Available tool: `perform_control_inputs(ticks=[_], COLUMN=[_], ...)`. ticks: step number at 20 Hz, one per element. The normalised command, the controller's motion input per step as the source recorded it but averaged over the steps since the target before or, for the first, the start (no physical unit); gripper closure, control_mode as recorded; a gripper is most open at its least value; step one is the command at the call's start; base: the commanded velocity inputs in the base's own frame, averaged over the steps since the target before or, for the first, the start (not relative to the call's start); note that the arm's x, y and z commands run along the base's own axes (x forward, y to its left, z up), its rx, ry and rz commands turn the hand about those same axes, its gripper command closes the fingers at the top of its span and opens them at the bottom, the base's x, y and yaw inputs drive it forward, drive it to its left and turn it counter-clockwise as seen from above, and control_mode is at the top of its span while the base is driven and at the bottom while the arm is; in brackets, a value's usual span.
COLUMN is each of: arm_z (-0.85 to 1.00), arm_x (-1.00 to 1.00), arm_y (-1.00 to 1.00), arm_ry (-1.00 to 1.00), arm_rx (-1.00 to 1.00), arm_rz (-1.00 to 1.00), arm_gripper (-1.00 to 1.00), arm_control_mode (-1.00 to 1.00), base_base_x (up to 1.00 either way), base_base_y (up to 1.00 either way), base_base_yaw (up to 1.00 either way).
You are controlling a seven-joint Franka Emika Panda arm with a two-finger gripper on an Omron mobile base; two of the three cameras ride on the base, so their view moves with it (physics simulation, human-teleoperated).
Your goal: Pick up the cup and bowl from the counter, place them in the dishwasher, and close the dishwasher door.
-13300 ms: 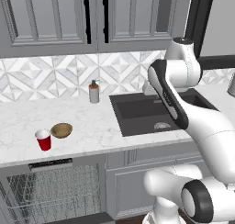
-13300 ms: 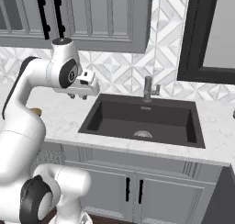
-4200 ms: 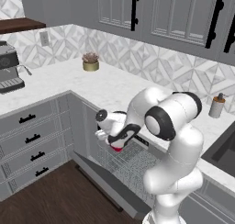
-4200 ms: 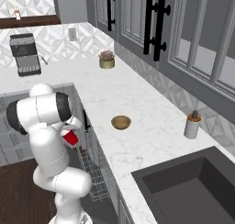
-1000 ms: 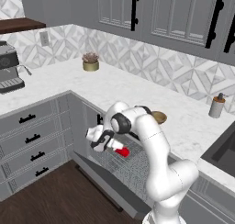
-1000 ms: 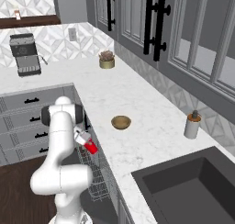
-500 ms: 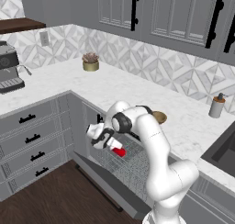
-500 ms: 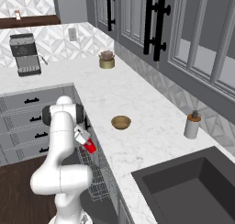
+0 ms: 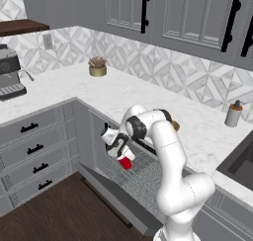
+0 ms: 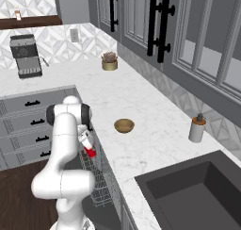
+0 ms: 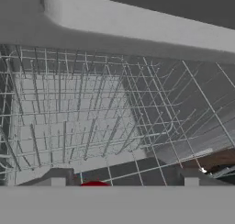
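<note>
The red cup [image 9: 126, 162] rests in the wire rack [image 9: 146, 178] of the open dishwasher, just under my gripper [image 9: 121, 154]. From the other side the cup [image 10: 90, 151] sits below the gripper [image 10: 86, 143], at the rack's [image 10: 101, 186] far end. In the hand view the gripper [image 11: 124, 182] is open, its fingertips [image 11: 56, 180] spread wide with a sliver of the cup [image 11: 95, 184] low between them and untouched. The tan bowl [image 10: 124, 125] stands on the white counter [image 10: 141, 106]; in the left base view my arm half hides the bowl [image 9: 174, 126]. The dishwasher door [image 9: 116, 198] hangs folded down.
A grey soap dispenser [image 10: 196, 128] stands near the dark sink [image 10: 193, 191]. A potted plant [image 10: 109, 61] and a coffee machine [image 10: 27, 54] sit further along the counter. Grey drawers [image 9: 32, 151] with black handles flank the dishwasher's left. The dark wood floor [image 9: 59, 215] lies in front.
The jaws have spread apart and let go of the cup, which now lies in the rack. The arm has barely moved.
</note>
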Motion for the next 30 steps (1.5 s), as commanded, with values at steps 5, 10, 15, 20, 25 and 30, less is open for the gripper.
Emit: perform_control_inputs(ticks=[5,10,15,20,25,30], arm_z=[-0.50,-0.37,-0.08,0.01,0.07,0.00], arm_x=[0.11,0.02,0.00,-0.05,-0.42,-0.43], arm_y=[0.00,0.04,0.03,0.00,0.04,0.14], arm_ry=[0.00,0.00,-0.06,-0.06,-0.02,0.00], arm_rx=[0.22,0.23,0.04,0.01,0.06,0.03], arm_rz=[0.00,0.00,0.00,0.00,0.04,0.07], arm_gripper=[-1.00,-1.00,-1.00,-1.00,-1.00,-1.00], arm_control_mode=[-1.00,-1.00,-1.00,-1.00,-1.00,-1.00], base_base_x=[0.00,0.00,0.00,0.00,0.00,0.00], base_base_y=[0.00,0.00,0.00,0.00,0.00,0.00], base_base_yaw=[0.00,0.00,0.00,0.00,0.00,0.00])
